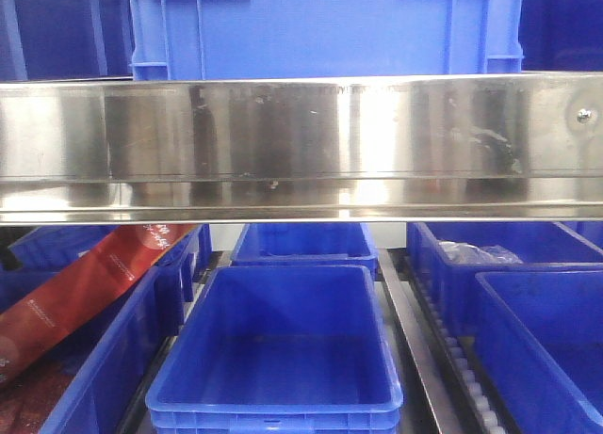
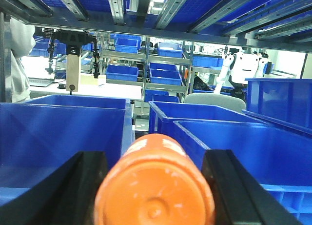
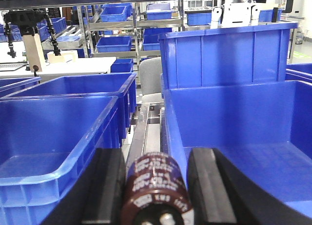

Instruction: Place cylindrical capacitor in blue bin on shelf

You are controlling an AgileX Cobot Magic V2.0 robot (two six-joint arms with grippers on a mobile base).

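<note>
In the right wrist view, my right gripper (image 3: 156, 155) is shut on the cylindrical capacitor (image 3: 155, 186), a dark brown can with white print and metal terminals facing the camera. It hangs over the metal rail (image 3: 146, 125) between two blue bins, one to the left (image 3: 73, 161) and one to the right (image 3: 234, 117). In the left wrist view, my left gripper (image 2: 155, 156) is shut on an orange cylinder (image 2: 156, 191) in front of blue bins (image 2: 63, 132). An empty blue bin (image 1: 273, 396) sits centred on the shelf in the front view, where neither gripper shows.
A wide stainless shelf beam (image 1: 301, 147) crosses the front view, with a big blue crate (image 1: 320, 29) above it. A red packet (image 1: 85, 293) leans across the left bins. More blue bins stand at the right (image 1: 528, 312). A tall blue crate (image 3: 224, 54) stands behind the right bin.
</note>
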